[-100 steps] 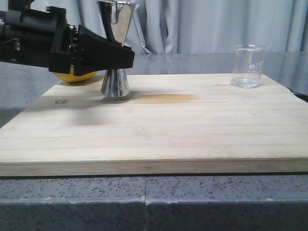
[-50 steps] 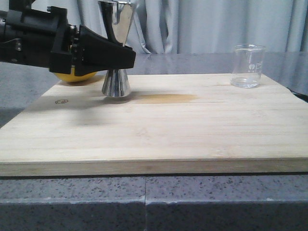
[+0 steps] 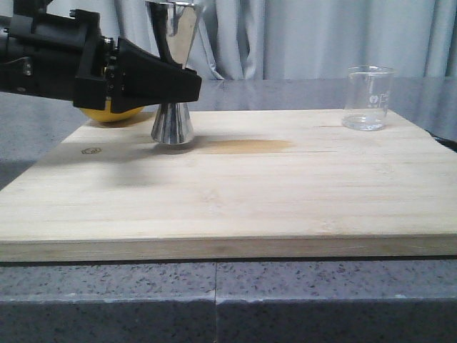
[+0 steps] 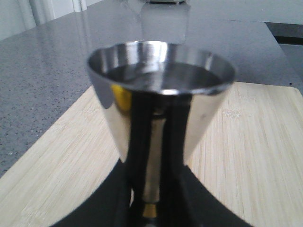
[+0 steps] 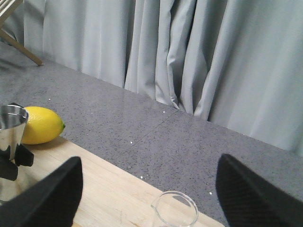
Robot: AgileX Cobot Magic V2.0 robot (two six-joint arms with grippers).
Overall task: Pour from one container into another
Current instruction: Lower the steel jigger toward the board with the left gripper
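The steel jigger (image 3: 171,71) stands upright on the wooden board (image 3: 235,193) at the back left. My left gripper (image 3: 187,84) reaches in from the left and is shut on its narrow waist. In the left wrist view the jigger's upper cup (image 4: 158,94) fills the frame and the black fingers (image 4: 118,208) press the gold-banded waist from both sides. The clear glass beaker (image 3: 368,98) stands at the board's back right corner. In the right wrist view my right gripper (image 5: 151,201) hangs open above and in front of the beaker (image 5: 175,210), its rim between the two fingertips.
A yellow lemon (image 3: 114,113) lies behind the left gripper at the board's back left edge. A brownish stain (image 3: 246,146) marks the board right of the jigger. Grey curtains (image 5: 189,56) hang behind the speckled grey counter (image 3: 214,300).
Almost nothing: the left gripper and the jigger have shifted a hair to the right. The beaker has not moved.
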